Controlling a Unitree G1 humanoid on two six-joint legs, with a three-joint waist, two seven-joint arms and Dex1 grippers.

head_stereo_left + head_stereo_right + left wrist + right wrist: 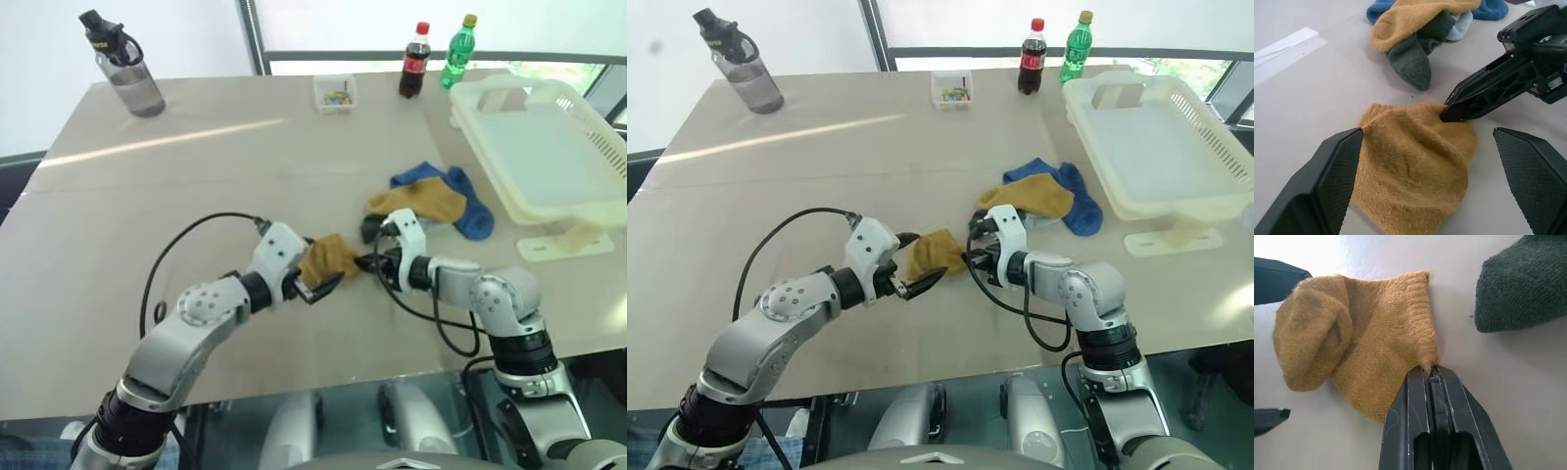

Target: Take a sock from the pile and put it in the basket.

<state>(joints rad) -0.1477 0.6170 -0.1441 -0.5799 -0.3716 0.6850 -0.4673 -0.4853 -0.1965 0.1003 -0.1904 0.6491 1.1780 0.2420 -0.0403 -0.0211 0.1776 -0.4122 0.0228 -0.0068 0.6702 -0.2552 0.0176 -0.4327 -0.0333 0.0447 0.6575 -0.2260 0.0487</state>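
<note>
A mustard-yellow sock (328, 259) lies on the table, a little apart from the pile (431, 206), where another mustard sock, a blue one and a dark green one overlap. My right gripper (1430, 372) is shut on the edge of the sock's ribbed cuff. My left gripper (1427, 132) is open, one finger on each side of the sock's other end, low over the table. The cream-white basket (490, 157) stands at the right, beyond the pile, with nothing in it.
At the back of the table stand a grey water bottle (127, 69), a small clear box (334, 93), a cola bottle (415, 61) and a green bottle (458, 51). A cream plastic piece (568, 243) lies in front of the basket.
</note>
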